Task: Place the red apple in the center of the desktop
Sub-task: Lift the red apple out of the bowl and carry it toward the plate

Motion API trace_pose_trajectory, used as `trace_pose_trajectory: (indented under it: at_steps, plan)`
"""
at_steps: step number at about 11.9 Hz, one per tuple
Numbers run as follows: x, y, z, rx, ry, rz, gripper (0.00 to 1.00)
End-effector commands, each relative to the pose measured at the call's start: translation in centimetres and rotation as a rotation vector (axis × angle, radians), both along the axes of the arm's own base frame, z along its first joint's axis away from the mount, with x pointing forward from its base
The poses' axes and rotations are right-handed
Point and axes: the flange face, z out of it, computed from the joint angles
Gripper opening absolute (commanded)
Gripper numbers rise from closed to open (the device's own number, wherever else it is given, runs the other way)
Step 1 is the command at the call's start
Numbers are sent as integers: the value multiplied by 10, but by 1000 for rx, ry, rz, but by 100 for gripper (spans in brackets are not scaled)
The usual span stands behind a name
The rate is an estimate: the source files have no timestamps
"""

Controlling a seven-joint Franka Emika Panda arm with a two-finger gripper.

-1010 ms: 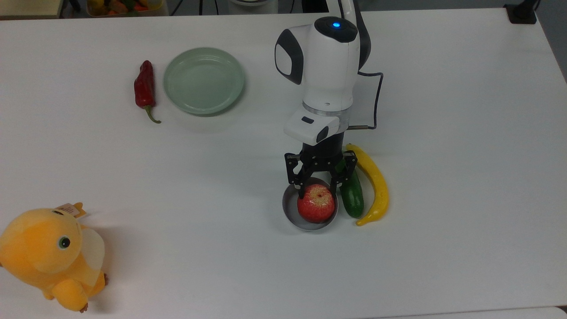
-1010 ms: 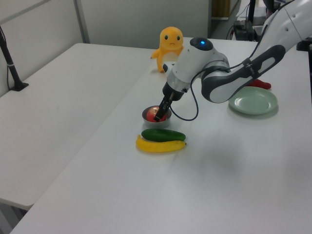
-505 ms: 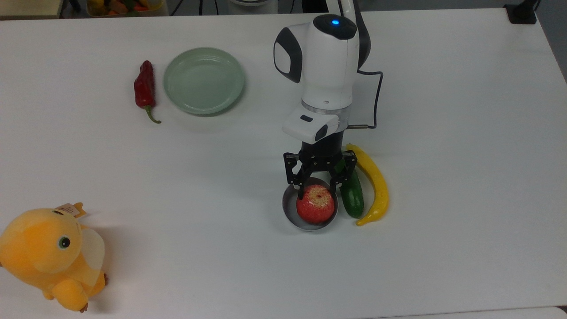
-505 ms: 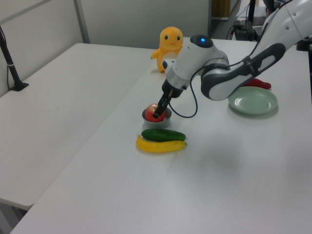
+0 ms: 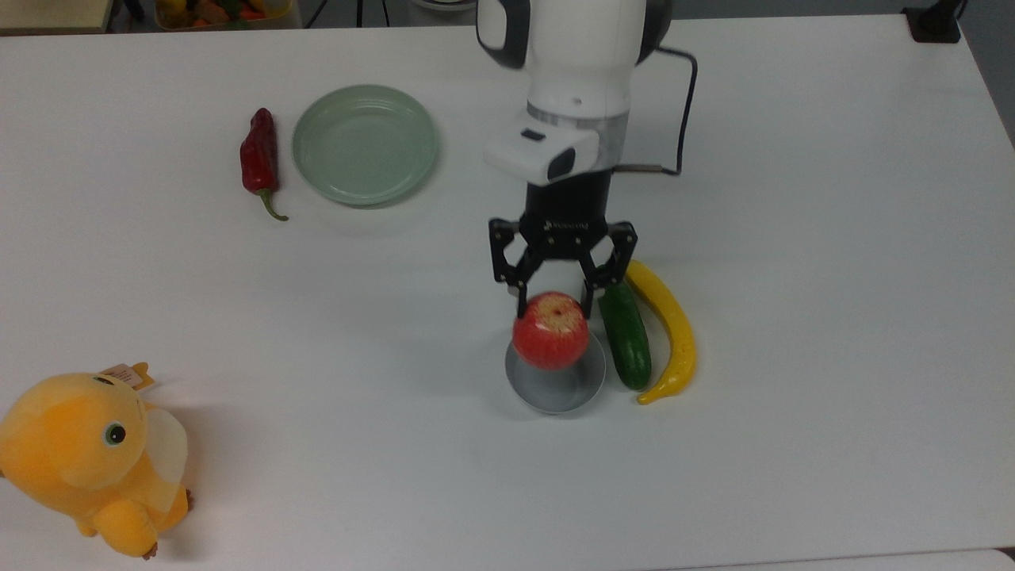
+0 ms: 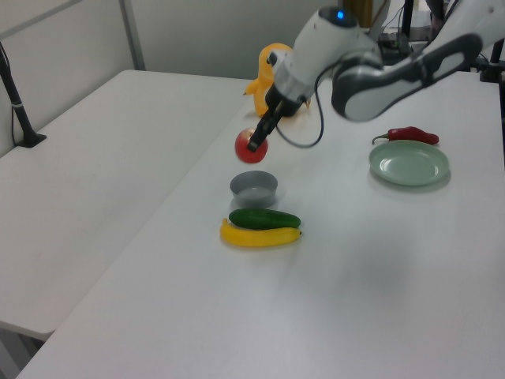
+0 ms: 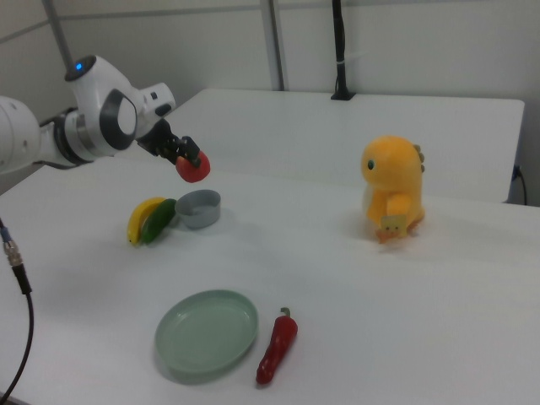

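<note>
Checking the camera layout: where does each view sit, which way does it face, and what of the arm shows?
Top view: overhead, looking down on the desktop; arm comes in from the top view's upper edge, gripper holding the red apple over the grey bowl.
Left view: raised, off one end of the table; arm reaches in from the left view's upper right.
Right view: raised, from the green plate side; arm enters from the right view's left.
All three share apple, bowl, plush toy.

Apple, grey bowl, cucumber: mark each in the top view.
apple (image 5: pixel 550 331): top view, middle of its red skin, just below the speckled stem patch.
grey bowl (image 5: pixel 555 388): top view, bare inner floor below the apple.
cucumber (image 5: pixel 626 335): top view, middle of its green body.
</note>
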Motion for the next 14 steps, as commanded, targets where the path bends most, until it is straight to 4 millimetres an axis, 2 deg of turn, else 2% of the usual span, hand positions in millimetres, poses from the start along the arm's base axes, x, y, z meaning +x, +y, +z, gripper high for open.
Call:
trace_pose_trajectory:
  at_steps: [1,3,6,9,11,14]
  plan:
    - [-43,-21,36,-23,82,-53,16]
    - [-62,-33,51,-46,139,-82,16]
    - [-102,-46,44,-87,240,-80,16]
    - [-133,-56,15,-136,333,-31,16]
    - [-141,-59,-11,-151,379,-22,16]
    - [-143,-60,-50,-158,420,-6,16]
